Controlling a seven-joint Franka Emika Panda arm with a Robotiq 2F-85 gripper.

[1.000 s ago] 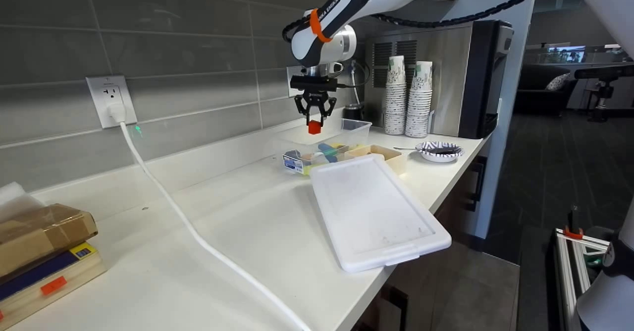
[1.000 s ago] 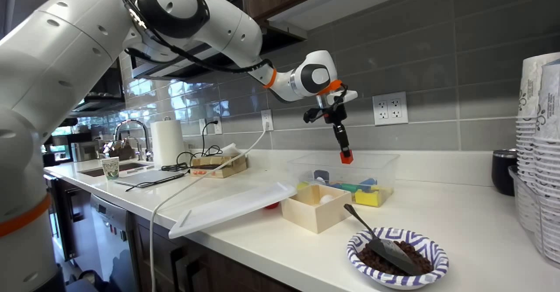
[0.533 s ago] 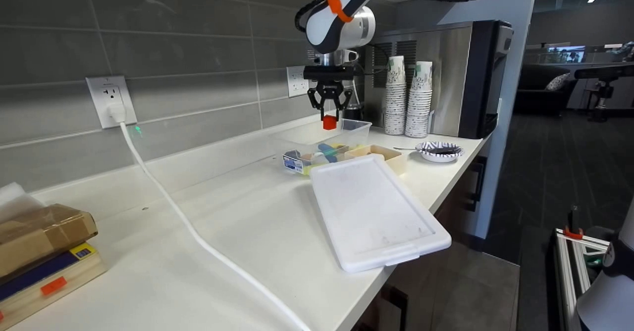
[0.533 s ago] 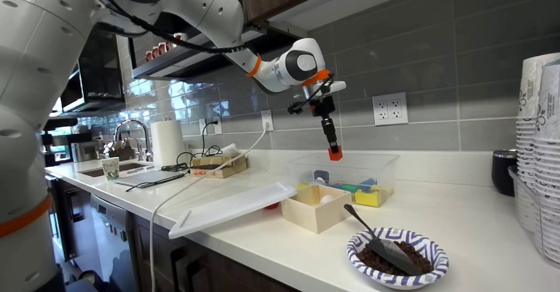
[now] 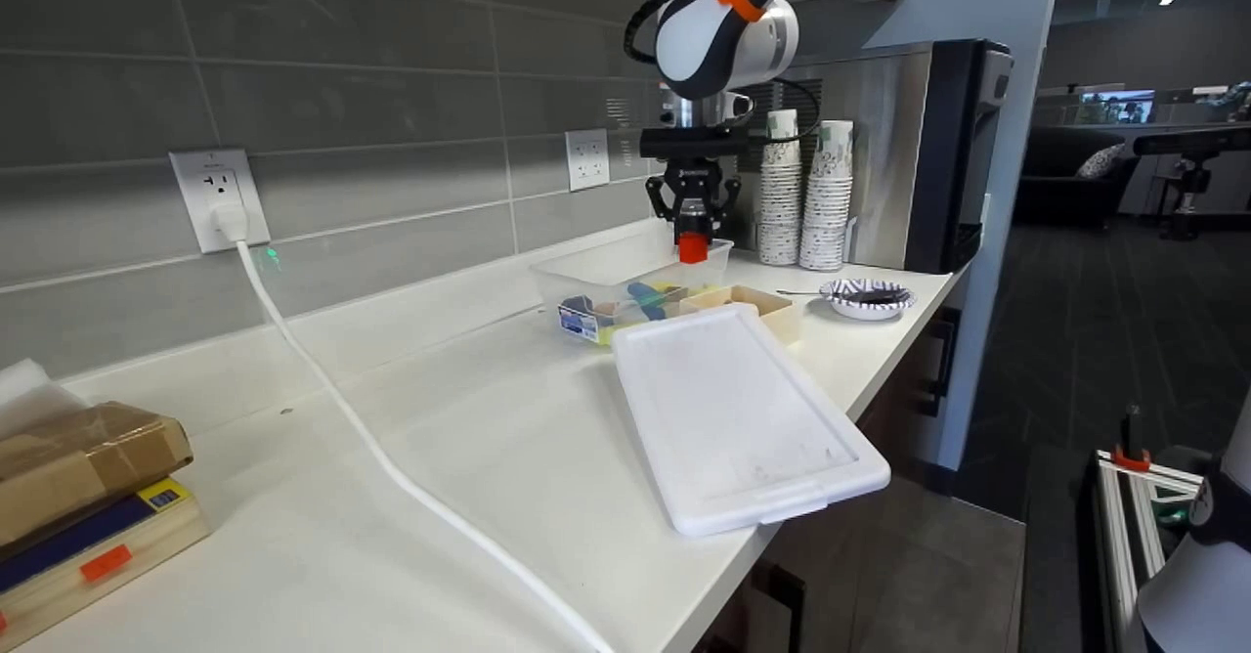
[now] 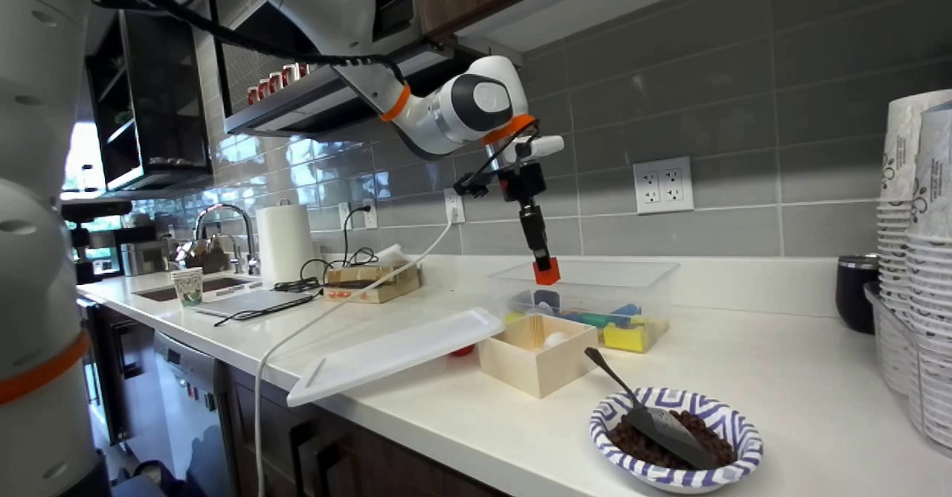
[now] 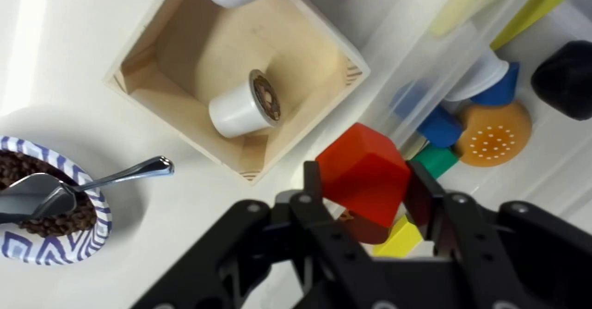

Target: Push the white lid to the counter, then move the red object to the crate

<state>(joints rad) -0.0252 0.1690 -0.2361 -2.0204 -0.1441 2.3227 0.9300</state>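
Here, the tool (image 7: pixel 362 177) pinches a faceted red block (image 5: pixel 693 248) (the white lid (image 5: pixel 738 418): rounded corners).

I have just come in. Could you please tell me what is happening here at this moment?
A robot gripper holds a red block in the air near a clear plastic bin and a wooden box; the block is not set down yet. The white lid lies untouched by the gripper, one end sticking out past the front edge of the counter.

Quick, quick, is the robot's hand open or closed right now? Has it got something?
Hand: closed, holding the red block.
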